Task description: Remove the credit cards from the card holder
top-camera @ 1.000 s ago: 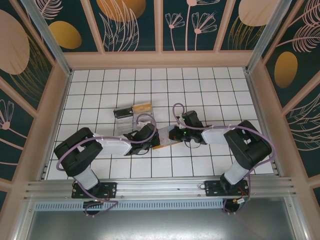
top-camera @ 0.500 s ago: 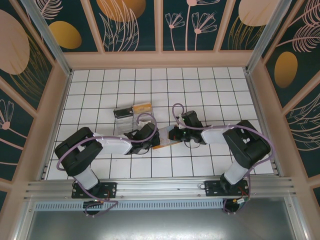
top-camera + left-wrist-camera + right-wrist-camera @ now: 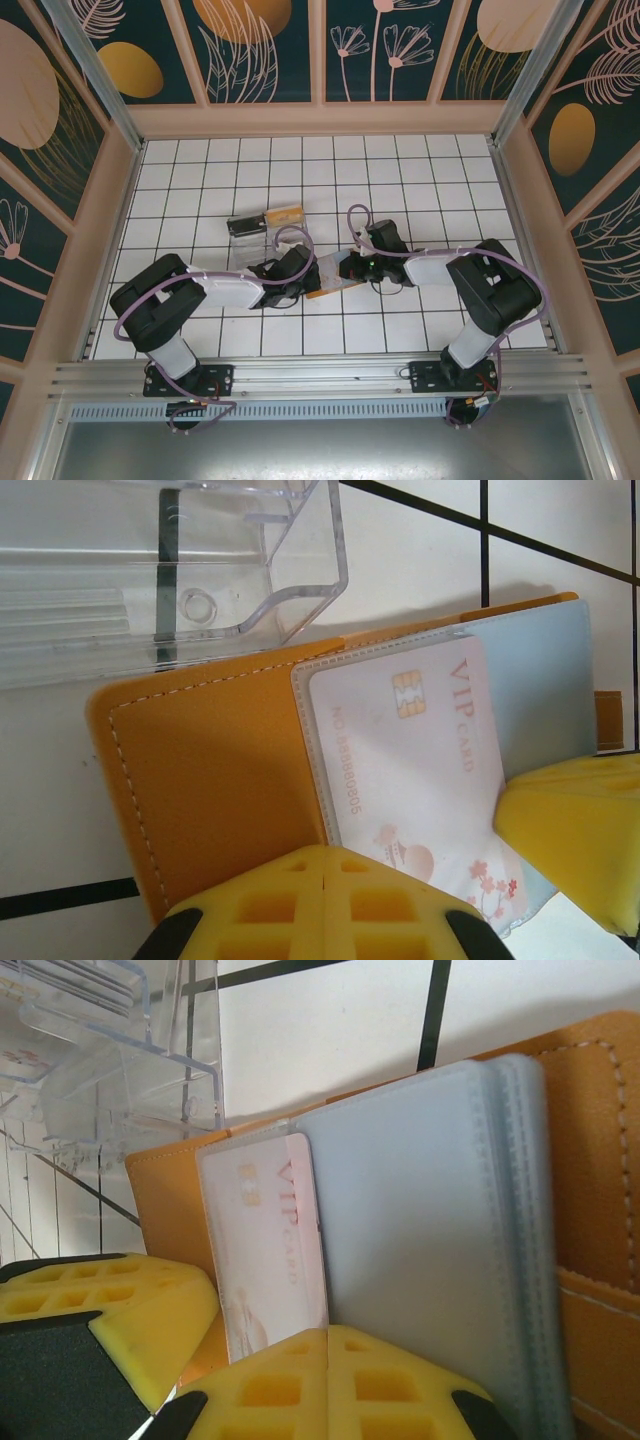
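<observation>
Two grippers, L gripper (image 3: 301, 283) & R gripper (image 3: 352, 270), both clenched shut, meet at the open card holder (image 3: 328, 275) on the table (image 3: 200, 170). Wrist cams show more: VIP card (image 3: 420, 770) in its pocket, clear tray (image 3: 150, 570) just beside.

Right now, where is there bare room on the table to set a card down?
Bare tiles: the far rows of the table between the back wall and the clear tray; the far right corner; the near strip between the card holder and the metal rail. Crowded: mid-table, where the left gripper and right gripper meet at the card holder.
</observation>
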Action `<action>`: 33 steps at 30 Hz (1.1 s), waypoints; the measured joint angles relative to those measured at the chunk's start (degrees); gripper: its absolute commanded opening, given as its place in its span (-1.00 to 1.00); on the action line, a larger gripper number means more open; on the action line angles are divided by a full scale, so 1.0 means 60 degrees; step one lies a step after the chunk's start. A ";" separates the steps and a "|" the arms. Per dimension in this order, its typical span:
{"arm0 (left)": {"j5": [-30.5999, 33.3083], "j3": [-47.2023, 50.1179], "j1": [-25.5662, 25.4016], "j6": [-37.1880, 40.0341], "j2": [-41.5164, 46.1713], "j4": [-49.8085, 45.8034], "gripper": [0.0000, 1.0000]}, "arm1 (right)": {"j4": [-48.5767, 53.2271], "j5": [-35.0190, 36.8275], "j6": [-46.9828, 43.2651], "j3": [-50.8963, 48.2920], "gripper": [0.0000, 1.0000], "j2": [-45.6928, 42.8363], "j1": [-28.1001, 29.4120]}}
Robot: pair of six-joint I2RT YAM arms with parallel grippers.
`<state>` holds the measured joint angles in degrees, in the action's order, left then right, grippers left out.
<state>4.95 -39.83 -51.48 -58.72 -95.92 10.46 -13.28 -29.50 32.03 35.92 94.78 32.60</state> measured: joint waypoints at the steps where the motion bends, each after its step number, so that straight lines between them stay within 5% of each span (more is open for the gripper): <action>1: 0.0000 0.0000 0.0000 0.0000 0.0000 0.0000 -1.00 | 0.0000 0.0000 -0.0015 0.0000 -1.00 -0.0004 0.0000; 33: -0.0215 0.0000 0.0000 0.0000 -0.0025 0.0098 -1.00 | -0.0299 -0.0696 0.0040 -0.0222 -0.85 -0.0091 -0.0321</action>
<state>3.66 -39.83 -51.48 -58.72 -96.07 11.05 -15.07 -33.67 32.27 34.59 94.24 30.68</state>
